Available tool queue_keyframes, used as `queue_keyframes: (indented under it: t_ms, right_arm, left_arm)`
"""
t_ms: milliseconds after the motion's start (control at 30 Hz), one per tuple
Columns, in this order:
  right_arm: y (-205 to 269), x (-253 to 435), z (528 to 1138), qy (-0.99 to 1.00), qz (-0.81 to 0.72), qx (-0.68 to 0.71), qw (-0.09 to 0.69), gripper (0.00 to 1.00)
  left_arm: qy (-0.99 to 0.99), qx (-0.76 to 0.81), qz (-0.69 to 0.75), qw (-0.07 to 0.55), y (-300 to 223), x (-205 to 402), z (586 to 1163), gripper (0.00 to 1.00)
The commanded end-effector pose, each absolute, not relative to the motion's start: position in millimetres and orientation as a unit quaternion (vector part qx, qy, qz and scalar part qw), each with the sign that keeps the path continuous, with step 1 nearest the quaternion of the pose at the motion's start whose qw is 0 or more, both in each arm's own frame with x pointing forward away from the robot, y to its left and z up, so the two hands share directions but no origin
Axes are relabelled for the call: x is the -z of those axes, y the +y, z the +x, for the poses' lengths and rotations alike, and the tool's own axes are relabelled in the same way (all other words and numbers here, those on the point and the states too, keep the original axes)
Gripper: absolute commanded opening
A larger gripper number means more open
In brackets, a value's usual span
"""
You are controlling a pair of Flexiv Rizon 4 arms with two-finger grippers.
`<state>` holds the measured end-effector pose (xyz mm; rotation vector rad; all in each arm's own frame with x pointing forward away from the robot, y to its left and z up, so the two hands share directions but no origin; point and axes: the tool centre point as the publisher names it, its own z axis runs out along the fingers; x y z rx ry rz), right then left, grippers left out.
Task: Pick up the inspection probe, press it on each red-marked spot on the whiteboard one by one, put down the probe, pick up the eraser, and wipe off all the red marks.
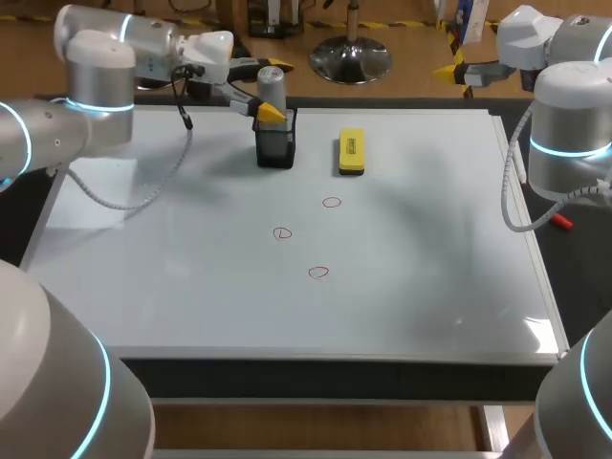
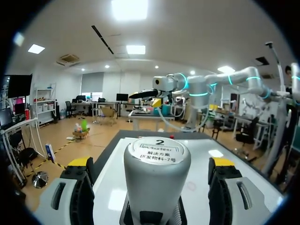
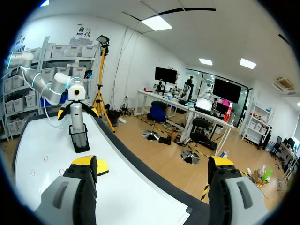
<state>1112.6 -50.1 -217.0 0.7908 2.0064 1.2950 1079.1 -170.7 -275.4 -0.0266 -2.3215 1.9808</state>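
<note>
- Nearest us lay the flat white whiteboard [image 1: 191, 287], which covered most of the table.
- On its middle we saw three small red hand-drawn marks, well apart from one another: the nearest ring [image 1: 318, 273], the middle ring [image 1: 282, 232] a little to its left, and the farthest ring [image 1: 332, 202] a little to the right.
- Beyond the marks, near the board's far edge, the yellow block eraser [image 1: 351, 153] lay flat with its long side pointing away from us.
- Just to the eraser's left stood the black mesh holder [image 1: 275, 145], apart from the eraser.
- The grey metal cylindrical probe [image 1: 272, 88] stood upright in that holder, its top well above the holder's rim.
- The left gripper [image 2: 152, 162] was at the probe. We saw its yellow-tipped fingers [image 2: 79, 162] spread to either side of the cylinder with a clear gap on each side, so the jaws were wide apart and held nothing.
- Farthest off, past the board's far right corner, hung the right gripper [image 3: 152, 161]. Its fingers were also parted and nothing was between them. From its wrist view the probe and holder stood well ahead of it on the board.
</note>
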Motion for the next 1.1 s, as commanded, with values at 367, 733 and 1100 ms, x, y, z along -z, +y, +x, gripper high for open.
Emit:
queue_keyframes:
  t_ms: [367,733,1100]
  right_arm:
    - [-50.4,217.3,1113.0,0.759,0.299,-0.49,0.308,1.0]
    - [-50.4,217.3,1113.0,0.759,0.299,-0.49,0.308,1.0]
    - [-50.4,217.3,1113.0,0.759,0.299,-0.49,0.308,1.0]
  left_arm:
    - [-0.768,-0.64,0.006,0.028,-175.6,273.2,1077.1,1.0]
    - [-0.768,-0.64,0.011,0.023,-172.4,273.6,1075.2,1.0]
    - [-0.769,-0.639,0.015,0.03,-171.1,276.4,1069.4,0.49]
